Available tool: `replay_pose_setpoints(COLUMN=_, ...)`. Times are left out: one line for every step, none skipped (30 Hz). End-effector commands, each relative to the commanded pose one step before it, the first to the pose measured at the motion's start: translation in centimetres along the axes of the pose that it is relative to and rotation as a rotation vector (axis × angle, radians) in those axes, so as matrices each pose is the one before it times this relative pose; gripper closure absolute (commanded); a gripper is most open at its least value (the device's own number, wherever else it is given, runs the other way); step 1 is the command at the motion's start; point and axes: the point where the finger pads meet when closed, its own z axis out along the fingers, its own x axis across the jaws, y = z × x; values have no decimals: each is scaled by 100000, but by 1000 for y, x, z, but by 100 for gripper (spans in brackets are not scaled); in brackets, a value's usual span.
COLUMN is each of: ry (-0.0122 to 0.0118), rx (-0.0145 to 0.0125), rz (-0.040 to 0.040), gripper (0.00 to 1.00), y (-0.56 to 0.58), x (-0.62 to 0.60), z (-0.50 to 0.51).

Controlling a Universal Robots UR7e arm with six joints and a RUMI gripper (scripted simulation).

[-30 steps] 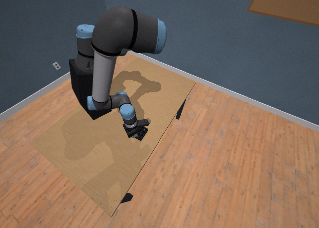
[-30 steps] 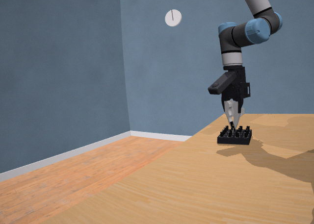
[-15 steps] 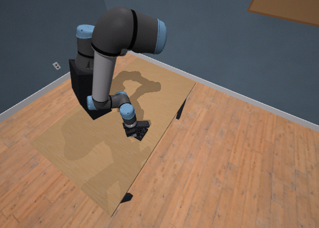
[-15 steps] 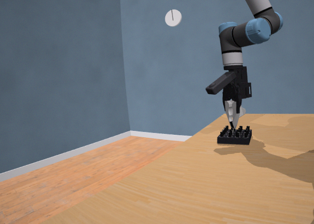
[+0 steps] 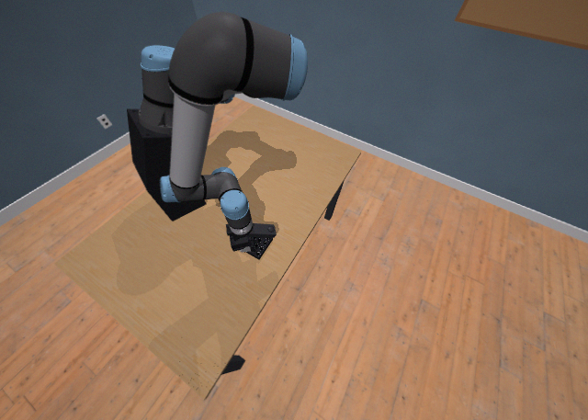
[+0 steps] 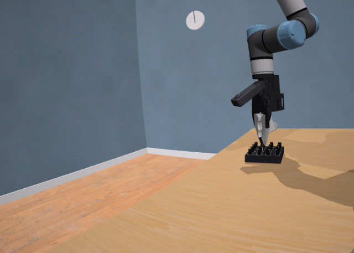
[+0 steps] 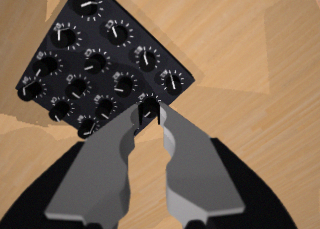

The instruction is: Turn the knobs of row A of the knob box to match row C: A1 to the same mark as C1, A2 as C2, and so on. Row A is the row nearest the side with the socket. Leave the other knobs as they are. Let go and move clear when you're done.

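Observation:
The black knob box (image 5: 257,255) (image 6: 263,159) (image 7: 165,62) lies on the table, turned diagonally in the wrist view, with rows of black knobs with white pointers. My gripper (image 6: 263,144) (image 7: 150,104) is shut on a knob (image 7: 149,107) beside the box's lower right edge in the wrist view, one fingertip on each side. That knob's pointer points down-left there. The corner knob (image 7: 172,82) to its upper right stands free, its pointer near upright. The fingers hide the box's bottom corner. The row labels are too blurred to read, and I cannot make out the socket.
The wooden table (image 5: 189,244) (image 6: 199,216) carries the box close to its long edge. The arm's black pedestal (image 5: 152,164) stands at the table's far side. Neighbouring knobs stand up close around the fingertips.

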Motion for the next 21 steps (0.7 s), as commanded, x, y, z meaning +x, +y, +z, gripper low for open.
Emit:
replay_pose_setpoints(ry=137, rx=14, rz=1226, gripper=96, y=-16, x=60, z=-42)
replay_pose_setpoints(ry=0, rx=0, rz=281, gripper=96, y=0, x=1, z=0)
replay_pose_setpoints(ry=0, rx=0, rz=245, gripper=96, y=0, x=1, z=0)
replay_pose_setpoints(ry=0, rx=0, rz=211, gripper=96, y=0, x=1, z=0)
replay_pose_setpoints(ry=0, rx=0, rz=178, gripper=96, y=0, x=1, z=0)
replay_pose_setpoints(ry=0, rx=0, rz=148, gripper=96, y=0, x=1, z=0)
replay_pose_setpoints(ry=0, rx=0, rz=121, gripper=96, y=0, x=1, z=0)
replay_pose_setpoints(ry=0, rx=0, rz=95, gripper=96, y=0, x=0, z=0)
replay_pose_setpoints(ry=0, rx=0, rz=73, gripper=96, y=0, x=0, z=0)
replay_pose_setpoints(ry=0, rx=0, rz=53, gripper=96, y=0, x=0, z=0)
replay_pose_setpoints(ry=0, rx=0, rz=36, gripper=96, y=0, x=0, z=0)
replay_pose_setpoints(ry=0, rx=0, rz=22, gripper=96, y=0, x=0, z=0)
replay_pose_setpoints(ry=0, rx=0, rz=12, gripper=96, y=0, x=0, z=0)
replay_pose_setpoints(ry=0, rx=0, rz=4, gripper=96, y=0, x=0, z=0)
replay_pose_setpoints(ry=0, rx=0, rz=0, gripper=96, y=0, x=0, z=0)
replay_pose_setpoints(ry=0, rx=0, rz=0, gripper=96, y=0, x=0, z=0)
replay_pose_setpoints(ry=0, rx=0, rz=1, gripper=96, y=0, x=0, z=0)
replay_pose_setpoints(ry=0, rx=0, rz=0, gripper=96, y=0, x=0, z=0)
replay_pose_setpoints(ry=0, rx=0, rz=0, gripper=96, y=0, x=0, z=0)
replay_pose_setpoints(ry=0, rx=0, rz=0, gripper=96, y=0, x=0, z=0)
replay_pose_setpoints(ry=0, rx=0, rz=0, gripper=96, y=0, x=0, z=0)
